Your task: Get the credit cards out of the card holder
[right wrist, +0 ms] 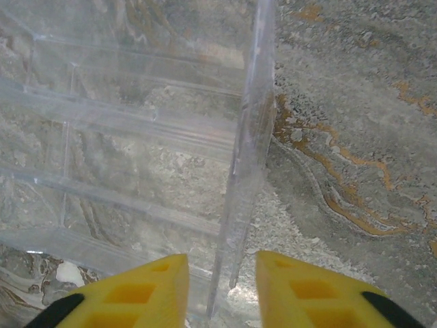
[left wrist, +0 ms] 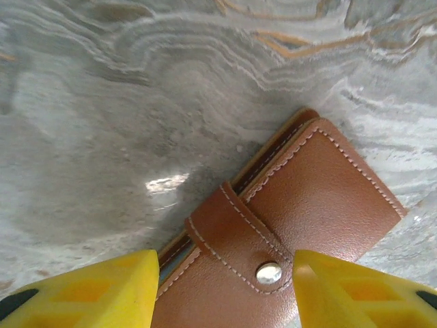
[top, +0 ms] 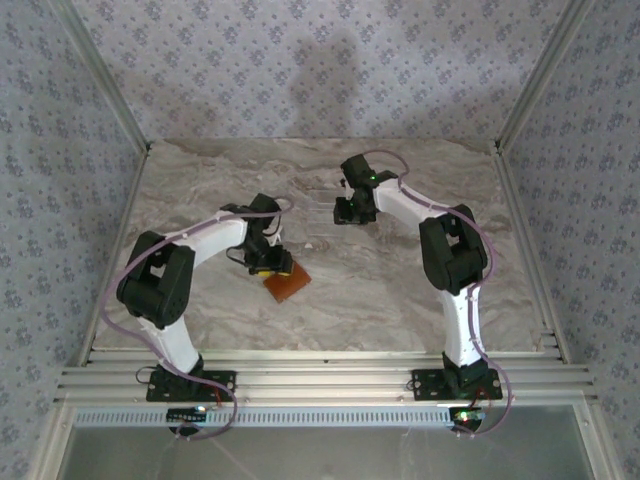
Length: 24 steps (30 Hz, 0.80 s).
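Note:
The card holder (top: 287, 283) is an orange-brown wallet lying flat on the marble table, left of centre. In the left wrist view the card holder (left wrist: 314, 198) is closed, its strap fastened with a metal snap (left wrist: 269, 273). My left gripper (top: 266, 262) stands over its far end. The left gripper (left wrist: 225, 266) is open, with a yellow finger on each side of the strap; I cannot tell whether they touch the leather. My right gripper (top: 352, 210) is farther back. The right gripper (right wrist: 222, 263) is open, its fingers on either side of a clear tray's wall and apart from it. The credit cards are hidden.
A clear plastic tray (top: 318, 203) with ribbed compartments lies at the back centre; its upright wall (right wrist: 249, 137) runs between my right fingers. The marble table (top: 400, 290) is ringed by patterned walls and a metal rail along the front.

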### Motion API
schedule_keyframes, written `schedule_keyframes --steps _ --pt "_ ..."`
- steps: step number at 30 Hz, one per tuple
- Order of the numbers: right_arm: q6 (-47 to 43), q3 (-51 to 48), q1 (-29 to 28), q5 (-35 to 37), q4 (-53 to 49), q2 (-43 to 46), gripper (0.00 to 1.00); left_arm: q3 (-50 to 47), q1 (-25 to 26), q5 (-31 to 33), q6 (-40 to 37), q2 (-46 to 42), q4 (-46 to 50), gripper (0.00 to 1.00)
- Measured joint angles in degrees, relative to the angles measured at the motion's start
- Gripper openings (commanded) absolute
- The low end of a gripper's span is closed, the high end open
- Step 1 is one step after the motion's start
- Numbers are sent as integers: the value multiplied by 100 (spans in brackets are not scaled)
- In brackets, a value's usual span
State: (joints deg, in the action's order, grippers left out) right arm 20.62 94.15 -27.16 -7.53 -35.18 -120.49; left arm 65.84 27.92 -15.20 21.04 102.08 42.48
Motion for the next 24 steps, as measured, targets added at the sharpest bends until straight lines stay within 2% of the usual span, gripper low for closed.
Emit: schedule_keyframes --steps 9,12,19,24 --pt "70 -782 -52 -2 7 1073 43 94 326 -153 -35 133 26 59" --pt "133 -1152 -74 -52 39 1484 45 94 546 -219 37 133 20 64" --pt "354 -2105 -129 -306 83 2234 49 -85 1088 -345 555 125 -153 66" --pt "557 -2761 -162 -632 225 2704 53 -284 1305 -372 962 -7 -437 63"
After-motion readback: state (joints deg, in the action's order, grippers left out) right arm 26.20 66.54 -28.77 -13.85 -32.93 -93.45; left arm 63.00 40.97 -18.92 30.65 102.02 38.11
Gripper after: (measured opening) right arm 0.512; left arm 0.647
